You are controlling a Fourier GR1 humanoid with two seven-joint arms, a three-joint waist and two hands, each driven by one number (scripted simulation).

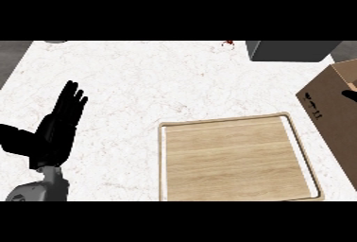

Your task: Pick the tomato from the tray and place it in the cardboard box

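The wooden tray (pixel 223 127) lies on the white marble counter, low and right of centre, and only its bare board shows. No tomato is visible anywhere in the head view. The brown cardboard box (pixel 335 113) stands at the right edge, partly cut off. A small black piece of my right hand (pixel 351 95) shows at the box's upper part by the picture's edge; the rest is hidden. My left hand (pixel 55 130) rests open at the left with fingers straight and pointing up, well apart from the tray.
A dark grey block (pixel 293 50) stands at the counter's back right, just behind the box. A tiny red speck (pixel 227 43) sits on the counter's far edge. The counter's left edge runs across the picture's upper left corner.
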